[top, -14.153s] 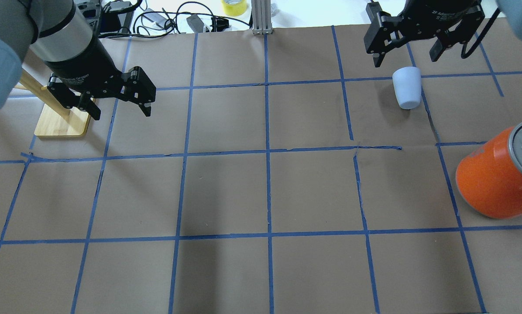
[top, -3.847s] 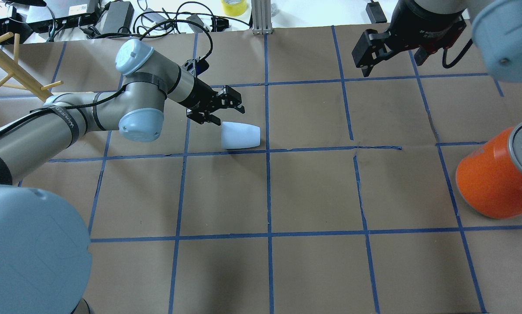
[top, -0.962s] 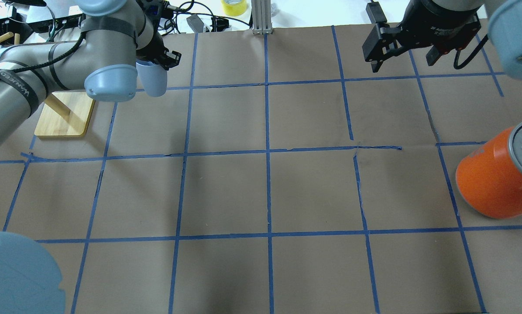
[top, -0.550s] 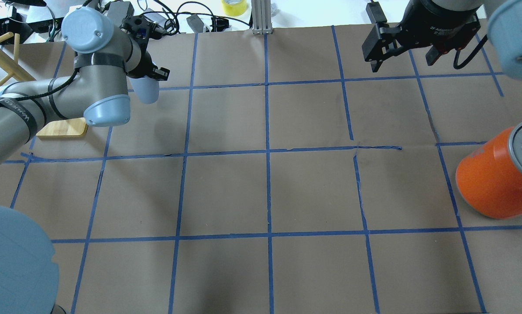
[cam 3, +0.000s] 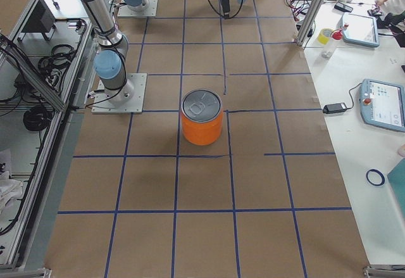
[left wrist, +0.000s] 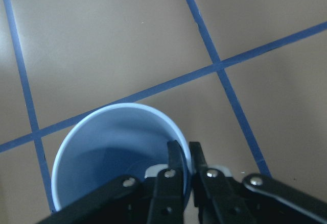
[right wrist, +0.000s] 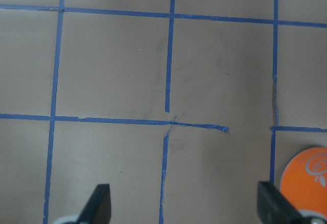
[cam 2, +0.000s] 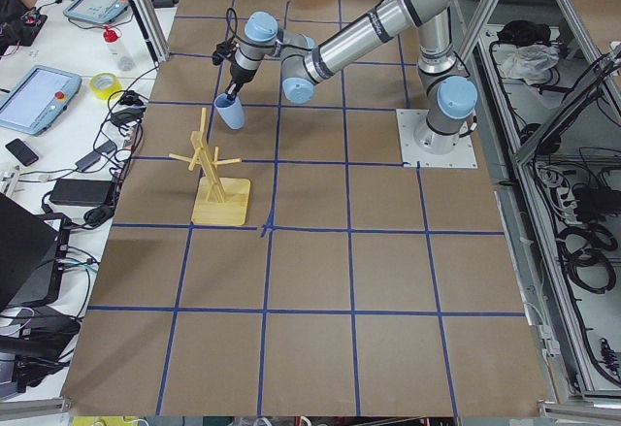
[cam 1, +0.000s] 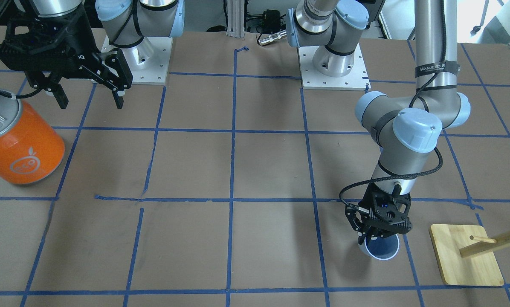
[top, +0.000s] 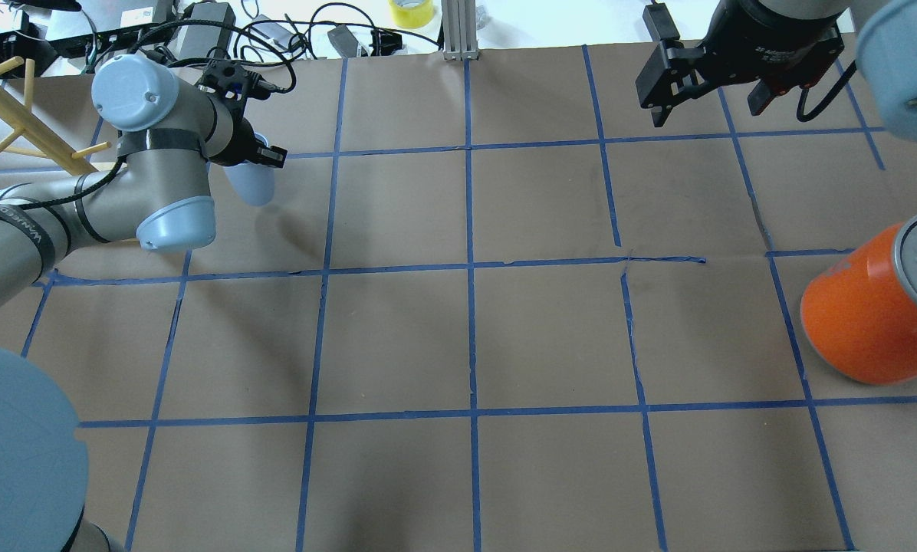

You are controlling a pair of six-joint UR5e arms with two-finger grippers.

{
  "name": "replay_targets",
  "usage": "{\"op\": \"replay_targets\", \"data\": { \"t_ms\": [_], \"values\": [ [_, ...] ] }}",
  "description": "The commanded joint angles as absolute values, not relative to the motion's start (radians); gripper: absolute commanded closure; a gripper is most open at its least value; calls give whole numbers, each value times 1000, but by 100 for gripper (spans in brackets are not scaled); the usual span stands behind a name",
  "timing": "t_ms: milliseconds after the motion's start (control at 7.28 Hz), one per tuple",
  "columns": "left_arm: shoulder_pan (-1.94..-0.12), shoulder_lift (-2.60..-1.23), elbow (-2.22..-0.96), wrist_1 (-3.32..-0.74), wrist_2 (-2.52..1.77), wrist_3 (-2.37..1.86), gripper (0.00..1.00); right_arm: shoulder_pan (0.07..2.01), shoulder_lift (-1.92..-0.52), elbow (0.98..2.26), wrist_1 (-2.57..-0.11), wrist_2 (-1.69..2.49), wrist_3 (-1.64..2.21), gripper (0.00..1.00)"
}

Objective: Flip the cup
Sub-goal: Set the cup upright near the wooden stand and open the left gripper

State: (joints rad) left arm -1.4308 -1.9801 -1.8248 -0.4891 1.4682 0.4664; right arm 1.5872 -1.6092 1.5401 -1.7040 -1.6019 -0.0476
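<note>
My left hand (left wrist: 186,165) is pinched on the rim of the cup (left wrist: 102,152): one finger (left wrist: 175,157) sits inside the wall and the other just outside it, pressed close with only the thin plastic between them. The hand points down, and the cup hangs below it mouth up, its bluer inside open to the front view (cam 1: 381,249). I cannot tell whether its base touches the counter (cam 1: 272,170) or hangs just above it. The cup is on my left side of the counter, towards the edge far from my base, in the taped square next to the wooden rack (cam 1: 466,256). It is near the rack's flat base but apart from it, with a blue tape line between them.

My right hand (cam 1: 91,101) is spread wide with nothing between its fingers, held above the counter on my right side, well apart from the cup. Just beside it on the outer side, an orange can (cam 1: 20,145) with a silver lid stands upright on the counter.
</note>
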Motion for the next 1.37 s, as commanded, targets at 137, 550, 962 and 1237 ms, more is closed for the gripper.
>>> {"op": "replay_targets", "data": {
  "t_ms": [137,550,962,1237],
  "values": [
    [-1428,-1993,-1850,-480,1468,460,100,1588,-1609,1540,-1704,-1601,-48,0],
    [-1428,-1999,-1844,-491,1480,457,24,1588,-1609,1540,-1703,-1601,-48,0],
    [-1443,-1919,-1797,-656,1549,454,0,1588,-1609,1540,-1703,-1601,-48,0],
    [-1445,-1818,-1726,-899,1624,454,0,1588,-1609,1542,-1704,-1603,-48,0]
  ]
}}
